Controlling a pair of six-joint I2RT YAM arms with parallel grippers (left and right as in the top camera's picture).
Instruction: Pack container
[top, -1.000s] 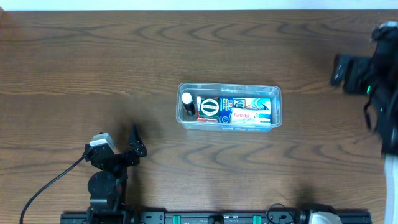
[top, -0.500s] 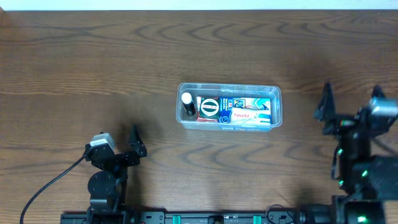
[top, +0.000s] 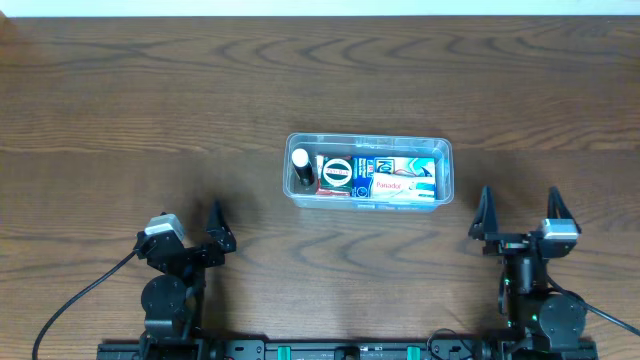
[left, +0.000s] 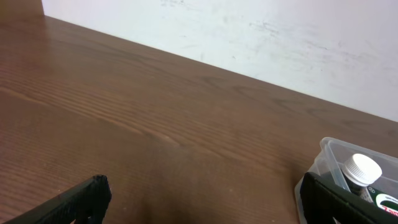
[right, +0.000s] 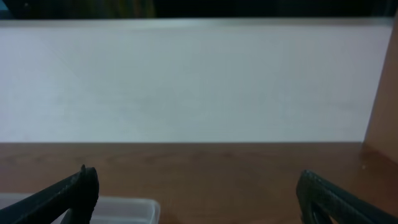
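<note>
Dark wooden table (top: 150, 100); the container (top: 446, 170) sits mid-table, boxes (top: 395, 178) and bottle (top: 301, 168) inside; left hand (top: 190, 228) hovers still and right hand (top: 519, 220) is moving, both open and empty; packing looks done; next, only a check.

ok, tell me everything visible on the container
The container is a clear plastic rectangular tub, rounded corners, rimmed, open-topped. It sits flat on the wooden table near centre, long side across. Inside: a white-capped bottle upright at its left end, printed boxes filling the rest. Nothing else touches it.
</note>
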